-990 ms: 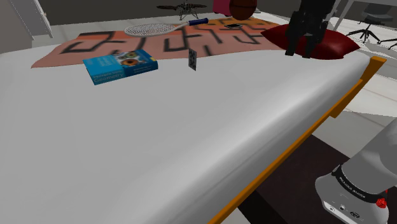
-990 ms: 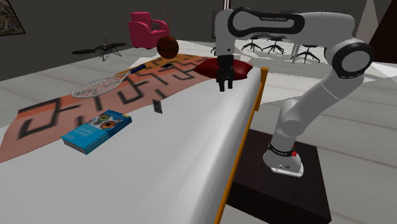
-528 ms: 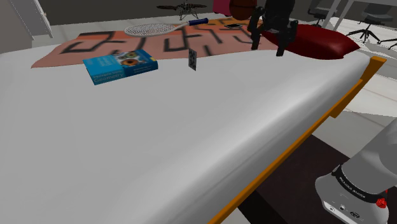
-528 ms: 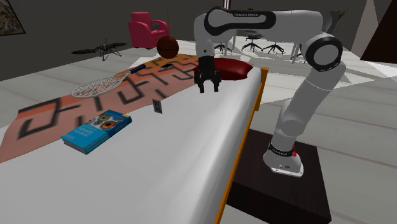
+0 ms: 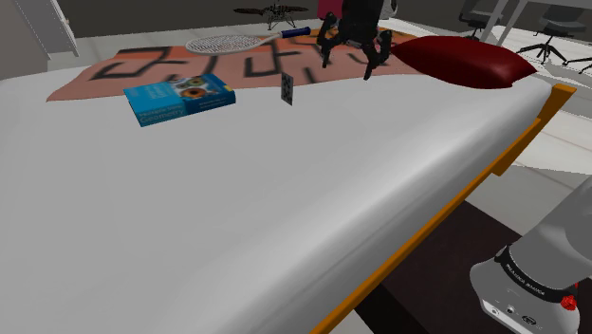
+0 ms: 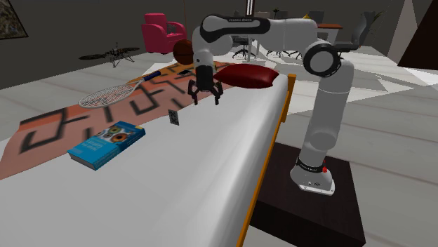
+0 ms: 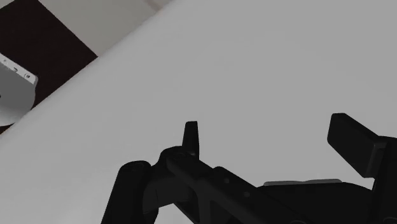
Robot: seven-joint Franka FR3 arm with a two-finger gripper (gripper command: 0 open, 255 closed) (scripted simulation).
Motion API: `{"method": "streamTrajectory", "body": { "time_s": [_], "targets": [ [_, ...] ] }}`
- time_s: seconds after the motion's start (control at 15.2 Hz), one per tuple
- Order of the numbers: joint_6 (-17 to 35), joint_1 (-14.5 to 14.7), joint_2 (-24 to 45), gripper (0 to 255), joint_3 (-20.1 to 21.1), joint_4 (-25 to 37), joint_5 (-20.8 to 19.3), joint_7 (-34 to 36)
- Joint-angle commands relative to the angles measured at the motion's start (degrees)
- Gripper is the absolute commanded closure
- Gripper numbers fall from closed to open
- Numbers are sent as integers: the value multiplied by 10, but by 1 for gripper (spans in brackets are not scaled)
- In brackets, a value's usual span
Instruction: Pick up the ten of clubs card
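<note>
Nearest in the shoulder view, the white robot base (image 5: 527, 285) is seen at the lower right, beside the long orange edge rail (image 5: 446, 213) of the broad white rounded surface (image 5: 285, 218). Farther along that surface a flat blue book with a pictured cover (image 5: 180, 99) is laid. Just beside it, toward the shoulder view's right, the small dark playing card (image 5: 288, 90) is found. It is apart from the book and near the border of the orange rug with black markings (image 5: 133, 66). The card appears to be propped on edge rather than laid flat, though this cannot be told for sure.

Farther on, the all-black two-finger gripper (image 5: 348, 61) is held above the surface with its fingers spread wide and nothing between them. It is well apart from the card, on the side of the dark red cushion (image 5: 465, 62). Beyond, a pale-strung racket (image 5: 223, 43) is laid on the rug.

The card is judged to be very light, thin and slick-faced, and easily bent or knocked over. If it is indeed standing, it would best be taken across its two faces near the upper edge, with the fingers brought down on either side and closed gently. If it is lying flat, little is offered to pinch, and one edge would have to be lifted or slid first.
</note>
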Motion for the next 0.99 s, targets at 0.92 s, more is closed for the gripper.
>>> {"method": "streamTrajectory", "body": {
  "time_s": [0.92],
  "targets": [
    [59, -7, 301, 0, -5, 248, 163, 279]
  ]
}}
